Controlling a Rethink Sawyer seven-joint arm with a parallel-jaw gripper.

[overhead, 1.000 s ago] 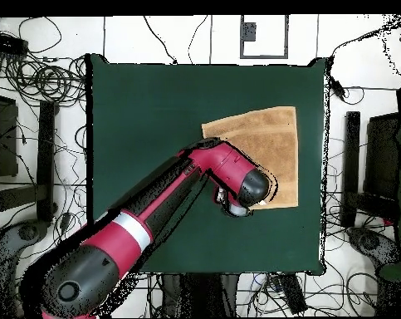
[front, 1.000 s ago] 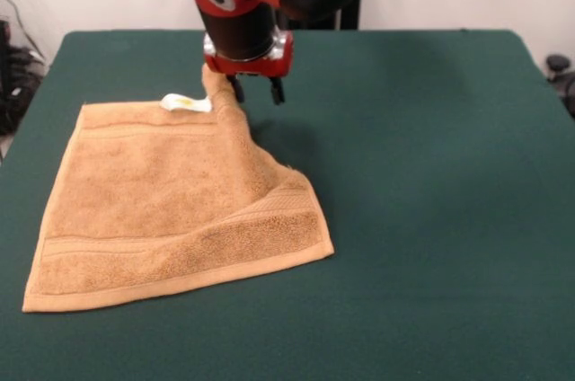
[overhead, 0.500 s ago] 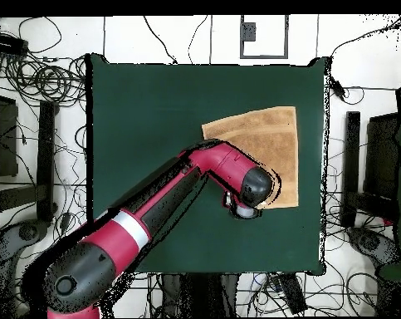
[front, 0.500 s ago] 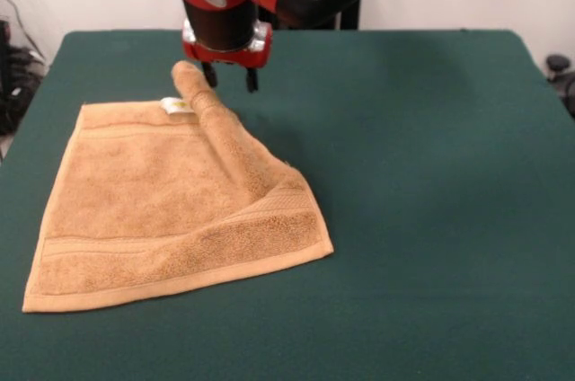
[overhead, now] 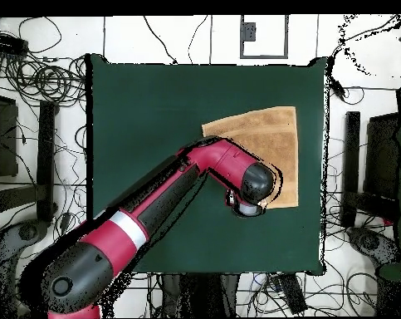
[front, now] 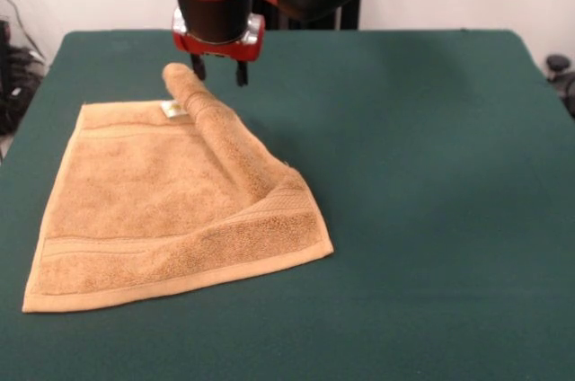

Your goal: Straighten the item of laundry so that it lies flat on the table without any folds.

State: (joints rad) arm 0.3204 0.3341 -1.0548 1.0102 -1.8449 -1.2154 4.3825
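Note:
The golden-tan towel (front: 171,210) lies on the left half of the green table (front: 431,174). Most of it is flat, but its far right corner is curled up into a roll (front: 184,84) that runs as a ridge down toward the near right corner. The white tag (front: 171,109) peeks out beside the roll. My gripper (front: 218,71) hovers just right of the raised corner, its two fingers apart with nothing between them; the left finger is close to the roll. In the overhead view the towel (overhead: 270,137) lies at the table's right and the arm's head (overhead: 251,184) covers its near corner and the gripper.
The table's right side (front: 467,129) in the front view is bare green felt. In the overhead view cables and equipment (overhead: 37,91) ring the table (overhead: 154,116) on the floor.
The gripper has moved left and a little up and back. The raised towel corner went left with it and now curls over beside the tag, about as high as before.

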